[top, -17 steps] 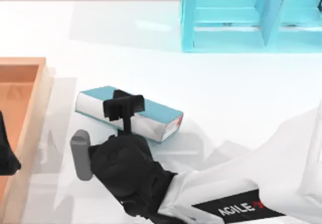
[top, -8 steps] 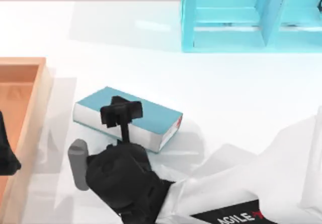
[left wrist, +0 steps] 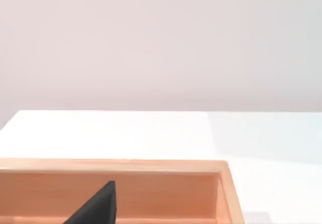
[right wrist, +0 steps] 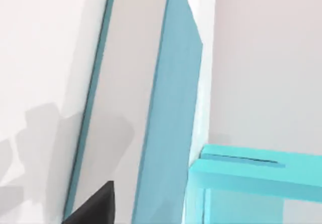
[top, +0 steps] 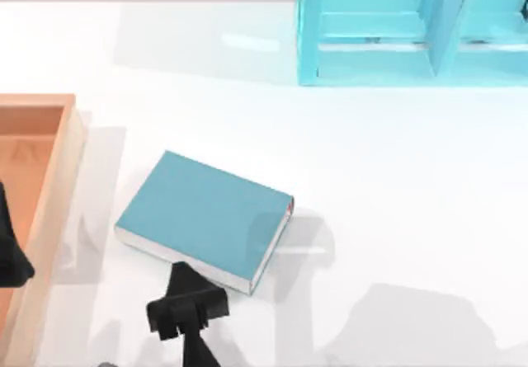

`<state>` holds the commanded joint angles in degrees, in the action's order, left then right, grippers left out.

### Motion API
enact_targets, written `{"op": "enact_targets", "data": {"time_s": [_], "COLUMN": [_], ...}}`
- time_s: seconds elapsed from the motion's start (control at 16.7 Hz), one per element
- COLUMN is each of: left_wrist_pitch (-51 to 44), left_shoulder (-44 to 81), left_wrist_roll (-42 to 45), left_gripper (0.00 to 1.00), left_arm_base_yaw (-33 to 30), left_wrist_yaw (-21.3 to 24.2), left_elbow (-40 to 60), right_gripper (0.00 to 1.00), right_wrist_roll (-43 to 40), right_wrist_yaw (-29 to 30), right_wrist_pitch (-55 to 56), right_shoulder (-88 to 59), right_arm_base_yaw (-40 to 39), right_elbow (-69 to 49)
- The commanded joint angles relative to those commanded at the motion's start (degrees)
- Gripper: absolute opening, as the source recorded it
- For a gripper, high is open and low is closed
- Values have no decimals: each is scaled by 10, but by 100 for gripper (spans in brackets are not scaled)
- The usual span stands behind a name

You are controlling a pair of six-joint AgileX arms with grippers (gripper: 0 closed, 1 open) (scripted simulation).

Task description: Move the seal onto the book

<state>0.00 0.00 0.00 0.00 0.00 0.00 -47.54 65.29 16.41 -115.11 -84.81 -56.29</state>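
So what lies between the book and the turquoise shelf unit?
In the top view, nothing: the stretch of white table between the book and the shelf unit is bare.

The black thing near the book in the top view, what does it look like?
That is the right arm's end effector: matte black and angular, a crossbar with short blocky fingers on a tapering stem, no visible cables or markings. The left end effector is a similar black shape at the table's left edge.

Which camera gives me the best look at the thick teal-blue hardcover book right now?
The top view: the thick teal-blue hardcover book lies flat with its whole cover showing, the right hand just beside its near edge. The right wrist view shows its white page edges close up.
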Motion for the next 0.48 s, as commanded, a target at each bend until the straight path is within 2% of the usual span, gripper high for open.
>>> {"op": "enact_targets", "data": {"time_s": [0.18, 0.48], "left_wrist_pitch": [0, 0], "left_shoulder": [0, 0], "left_wrist_roll": [0, 0], "left_gripper": [100, 100], "left_arm_base_yaw": [0, 0], "left_wrist_yaw": [0, 0], "left_elbow": [0, 0], "right_gripper": [100, 100], "right_wrist_roll": [25, 27], "right_wrist_yaw": [22, 15], "right_wrist_pitch": [-22, -22], "right_shoulder": [15, 19], "right_arm_base_yaw": [-24, -16], "right_elbow": [0, 4]}}
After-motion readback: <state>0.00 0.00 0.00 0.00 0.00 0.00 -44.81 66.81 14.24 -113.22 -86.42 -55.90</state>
